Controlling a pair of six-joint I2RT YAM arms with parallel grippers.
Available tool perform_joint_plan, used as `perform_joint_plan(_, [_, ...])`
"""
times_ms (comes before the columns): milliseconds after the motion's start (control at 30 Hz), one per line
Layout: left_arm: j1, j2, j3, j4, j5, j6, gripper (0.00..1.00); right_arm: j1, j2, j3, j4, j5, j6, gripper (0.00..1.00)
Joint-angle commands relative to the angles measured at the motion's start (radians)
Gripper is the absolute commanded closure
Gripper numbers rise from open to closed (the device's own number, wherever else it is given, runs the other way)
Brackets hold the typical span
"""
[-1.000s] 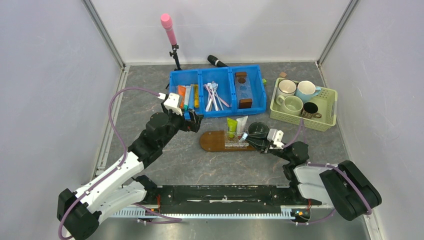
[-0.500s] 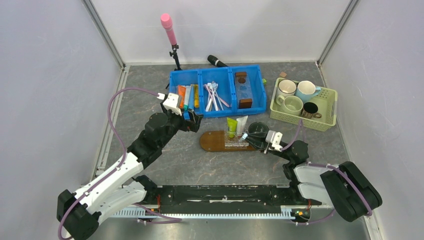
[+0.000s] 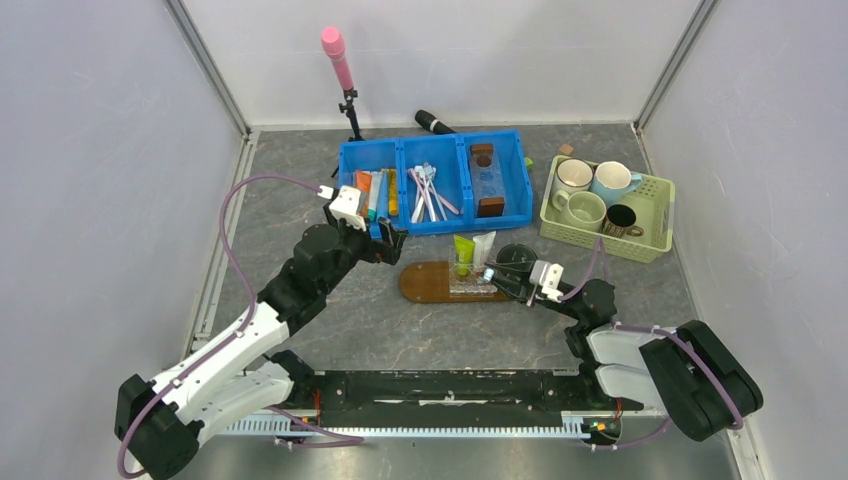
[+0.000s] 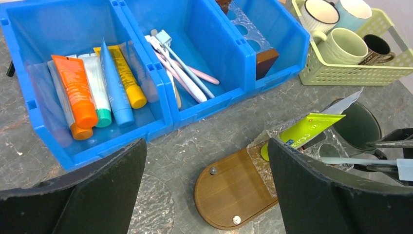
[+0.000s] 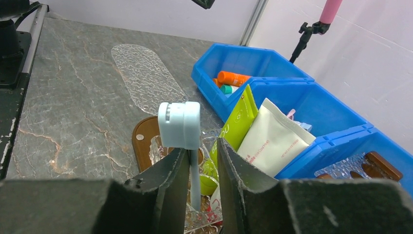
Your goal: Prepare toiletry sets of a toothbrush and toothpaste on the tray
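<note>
Toothbrush (image 5: 180, 126) handle meets the holder (image 5: 158, 148) on the tray (image 5: 140, 141). Right gripper (image 5: 202, 151) jaws stand narrowly apart around it; left gripper (image 4: 207, 146) wide, empty. I advise widening, then retreating straight.

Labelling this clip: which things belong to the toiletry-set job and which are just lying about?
Job: tray, toothbrush, green toothpaste tube, white toothpaste tube, blue bin with spare tubes and spare toothbrushes.
Lying about: green basket of mugs, pink-topped stand.
</note>
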Motion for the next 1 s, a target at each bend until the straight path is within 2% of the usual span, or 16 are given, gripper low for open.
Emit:
perform_joint_plan(0, [0.003, 0.011, 0.014, 0.043, 0.01, 0.04, 0.0, -0.005, -0.015, 0.038, 0.019, -0.004, -0.029, 0.66])
perform_joint_plan(200, [0.003, 0.019, 0.018, 0.043, 0.018, 0.041, 0.0, -0.004, -0.033, 0.061, -0.007, -0.03, -0.036, 0.58])
perform_joint_plan(500, [0.003, 0.022, 0.014, 0.046, 0.026, 0.04, 0.0, -0.003, -0.1, 0.057, -0.142, -0.037, -0.089, 0.53])
perform_joint_plan(967, [0.003, 0.022, 0.006, 0.055, 0.04, 0.034, 0.0, -0.005, -0.224, -0.027, -0.206, -0.013, -0.085, 0.48])
